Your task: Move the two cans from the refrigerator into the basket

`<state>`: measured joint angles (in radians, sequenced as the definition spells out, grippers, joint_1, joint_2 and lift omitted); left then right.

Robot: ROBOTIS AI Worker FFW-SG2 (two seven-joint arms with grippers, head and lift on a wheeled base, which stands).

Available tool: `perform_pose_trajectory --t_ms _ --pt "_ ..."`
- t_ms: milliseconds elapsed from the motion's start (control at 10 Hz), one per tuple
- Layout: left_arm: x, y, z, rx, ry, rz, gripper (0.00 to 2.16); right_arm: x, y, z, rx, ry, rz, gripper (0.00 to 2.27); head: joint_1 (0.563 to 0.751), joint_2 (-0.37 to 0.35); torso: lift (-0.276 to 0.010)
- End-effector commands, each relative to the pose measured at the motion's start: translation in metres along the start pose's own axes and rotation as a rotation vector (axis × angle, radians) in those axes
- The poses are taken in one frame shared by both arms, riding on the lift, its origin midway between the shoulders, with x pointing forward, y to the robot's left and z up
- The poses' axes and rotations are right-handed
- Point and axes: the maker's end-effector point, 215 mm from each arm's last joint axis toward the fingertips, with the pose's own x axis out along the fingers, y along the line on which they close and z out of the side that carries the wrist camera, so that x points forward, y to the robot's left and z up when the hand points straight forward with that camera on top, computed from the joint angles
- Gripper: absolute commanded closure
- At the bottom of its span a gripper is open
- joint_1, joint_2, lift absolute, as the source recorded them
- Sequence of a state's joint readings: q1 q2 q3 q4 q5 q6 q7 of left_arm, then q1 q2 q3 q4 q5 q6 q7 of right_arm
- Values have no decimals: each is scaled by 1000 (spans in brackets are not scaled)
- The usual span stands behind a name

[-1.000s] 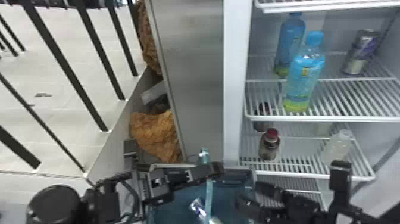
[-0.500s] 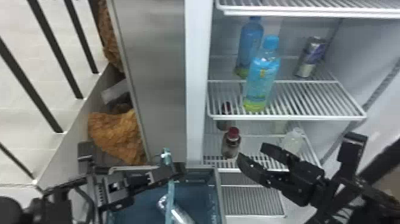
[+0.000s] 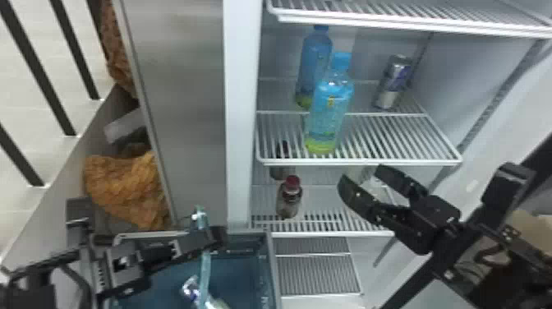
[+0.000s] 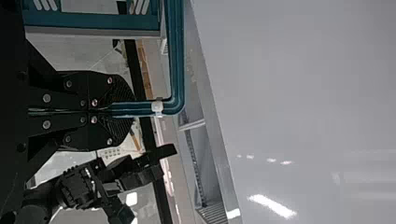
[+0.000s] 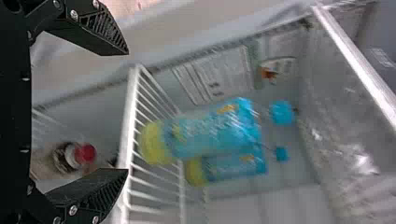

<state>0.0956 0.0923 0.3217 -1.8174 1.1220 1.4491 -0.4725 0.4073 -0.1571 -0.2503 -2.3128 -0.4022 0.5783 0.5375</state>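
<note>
Left gripper [image 4: 133, 109] clamps basket [image 4: 102, 21], likely for steadiness. Right gripper [image 3: 360, 174] spread, presumably for can [image 3: 396, 80], two o'clock, head view.

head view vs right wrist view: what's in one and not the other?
Head view: the upright can on the wire shelf, the can in the basket, and the left gripper at the basket.

Right wrist view: a printed panel inside the refrigerator.

Both: two blue bottles, a red-capped bottle and the open right gripper.

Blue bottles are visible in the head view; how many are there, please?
2: the front bottle near the front edge of its shelf, the rear bottle behind it, leftward.
</note>
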Motion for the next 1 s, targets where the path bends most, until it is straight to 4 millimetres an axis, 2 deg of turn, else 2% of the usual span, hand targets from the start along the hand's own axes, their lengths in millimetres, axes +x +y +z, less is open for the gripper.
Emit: perform_pose_trajectory --t_ms 0,500,900 --pt "2 -2 1 4 1 -5 1197 -9 -16 21 -41 -43 -52 157 695 -160 -35" --pt "7 -12 6 19 0 -27 1197 -21 -60 47 -97 -108 -205 148 695 -238 -35" --pt "10 -11 5 17 5 -23 1197 -17 -110 77 -137 -199 -336 142 695 -283 -35"
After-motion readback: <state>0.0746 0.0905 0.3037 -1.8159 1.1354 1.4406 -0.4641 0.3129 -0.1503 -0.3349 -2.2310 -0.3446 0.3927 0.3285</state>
